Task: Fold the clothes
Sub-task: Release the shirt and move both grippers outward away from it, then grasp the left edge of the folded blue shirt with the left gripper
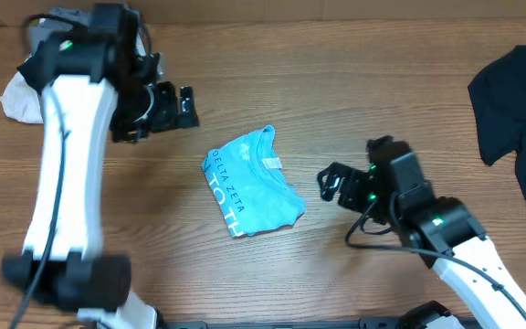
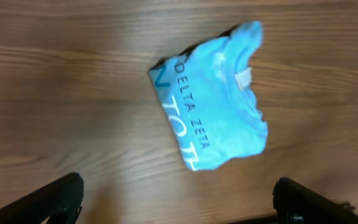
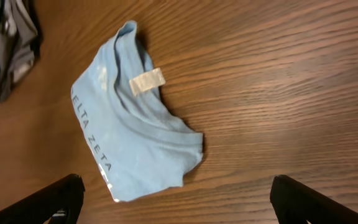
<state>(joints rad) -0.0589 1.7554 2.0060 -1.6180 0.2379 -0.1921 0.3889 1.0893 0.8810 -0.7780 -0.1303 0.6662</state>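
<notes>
Viewing a light sky-blue cotton T-shirt (image 1: 249, 183) lying folded in the middle of the brown wooden desk (image 1: 354, 82), touching nothing. Holding left jaws and right jaws spread wide, empty, flanking it. Risking snagging a loose hem and undoing the fold by sweeping low. Finding bare wood all round; minding the black cloth garment (image 1: 519, 82) at the right edge and the off-white crumpled cloth (image 1: 16, 96) far left

Sky-blue T-shirt (image 1: 249, 183) with white and dark lettering, white label (image 1: 271, 164); black garment (image 1: 517, 96); off-white cloth (image 1: 18, 99); brown wood-grain table (image 1: 354, 82).
</notes>
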